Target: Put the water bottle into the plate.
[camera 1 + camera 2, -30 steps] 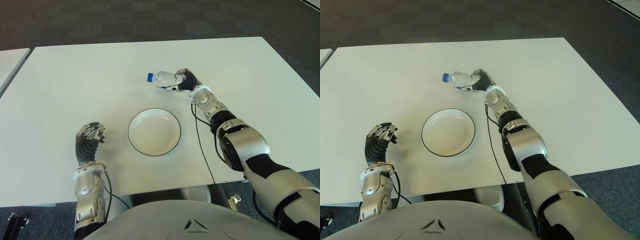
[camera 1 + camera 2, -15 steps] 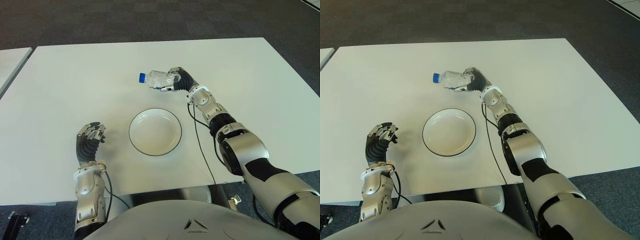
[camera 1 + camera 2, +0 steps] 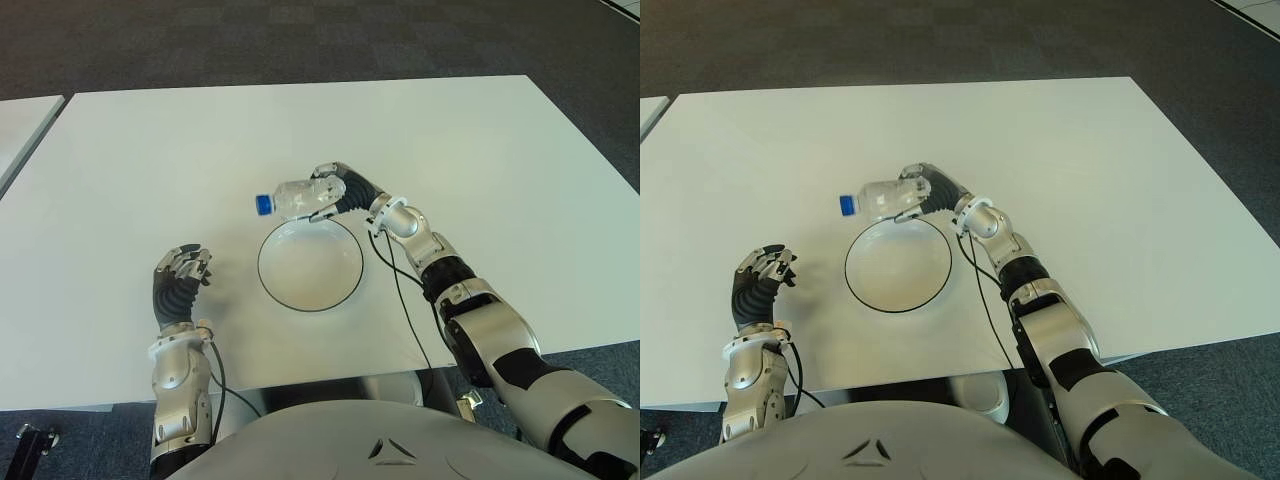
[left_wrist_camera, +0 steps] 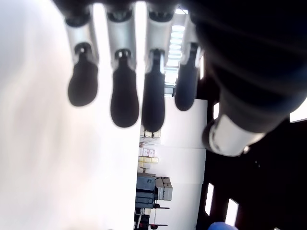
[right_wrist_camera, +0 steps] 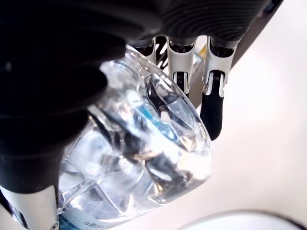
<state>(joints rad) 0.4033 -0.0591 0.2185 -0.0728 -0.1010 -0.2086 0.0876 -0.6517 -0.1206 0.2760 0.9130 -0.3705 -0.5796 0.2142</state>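
Carrying bottle sideways over plate's far rim

Right robot hand [image 3: 335, 195] grips the water bottle [image 3: 297, 199] around its base end, bottle lying horizontal, blue cap pointing toward 9 o'clock, hovering over the plate [image 3: 310, 264] at its 12 o'clock edge. Thin clear plastic: looks light, crushable, slick, so it will likely roll once laid down; body wrap is the sensible hold. Fill level hard to judge. Height above the plate unclear. Left robot hand [image 3: 179, 280] shows at the plate's 9 o'clock on the worktop [image 3: 150, 150], fingers curled, empty.
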